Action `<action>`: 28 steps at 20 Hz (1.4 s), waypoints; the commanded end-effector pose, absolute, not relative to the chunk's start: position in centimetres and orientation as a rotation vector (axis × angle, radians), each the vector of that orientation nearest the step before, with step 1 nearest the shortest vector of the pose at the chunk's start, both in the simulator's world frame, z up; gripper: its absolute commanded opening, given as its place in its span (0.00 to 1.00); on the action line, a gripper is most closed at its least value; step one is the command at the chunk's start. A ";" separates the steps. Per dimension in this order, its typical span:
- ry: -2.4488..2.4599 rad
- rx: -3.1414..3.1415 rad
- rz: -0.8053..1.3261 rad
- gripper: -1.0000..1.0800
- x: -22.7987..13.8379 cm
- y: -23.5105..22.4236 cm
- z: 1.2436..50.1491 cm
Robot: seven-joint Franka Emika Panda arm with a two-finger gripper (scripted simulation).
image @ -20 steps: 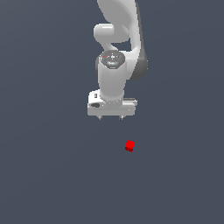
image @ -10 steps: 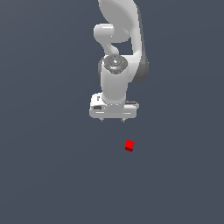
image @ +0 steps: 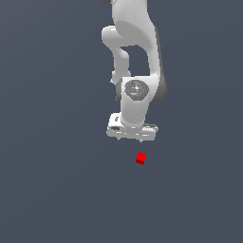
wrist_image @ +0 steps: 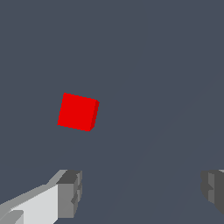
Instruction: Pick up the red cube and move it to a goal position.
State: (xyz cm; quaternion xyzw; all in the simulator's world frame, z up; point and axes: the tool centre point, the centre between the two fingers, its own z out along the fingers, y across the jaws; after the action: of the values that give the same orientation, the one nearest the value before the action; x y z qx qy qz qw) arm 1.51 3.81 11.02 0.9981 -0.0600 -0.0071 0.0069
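Observation:
The red cube is a tiny bright red block lying on the flat grey floor, just below and slightly to the exterior view's right of the white arm's hand. It also shows in the wrist view, apart from both fingers and outside the gap between them. My gripper hangs above the floor with its jaws wide apart and nothing between them. One grey fingertip and the other fingertip show in the wrist view, far apart.
The plain dark grey floor fills both views. The white arm rises behind the hand. No other objects show.
The arm has lowered and shifted toward the exterior view's right, bringing the hand closer to the cube. The cube has not moved.

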 end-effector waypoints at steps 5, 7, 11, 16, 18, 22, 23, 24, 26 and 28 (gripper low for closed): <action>-0.346 3.115 -0.012 0.96 3.6 6.7 6.6; -0.387 3.112 -0.009 0.96 4.3 7.4 5.5; -0.453 3.106 -0.005 0.96 5.4 8.4 3.7; -0.503 3.100 -0.001 0.96 6.4 9.2 2.4; -0.515 3.099 0.000 0.96 6.6 9.4 2.1; -0.525 3.098 0.000 0.96 6.8 9.5 1.8; -0.525 3.098 0.000 0.96 6.8 9.5 1.8; -0.524 3.098 0.000 0.96 6.8 9.5 1.9; -0.520 3.098 0.000 0.96 6.7 9.4 2.0; -0.520 3.098 0.000 0.00 6.7 9.4 2.0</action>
State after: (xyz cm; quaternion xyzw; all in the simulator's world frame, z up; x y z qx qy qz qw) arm 6.73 9.47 1.96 0.9862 -0.1653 -0.0002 -0.0001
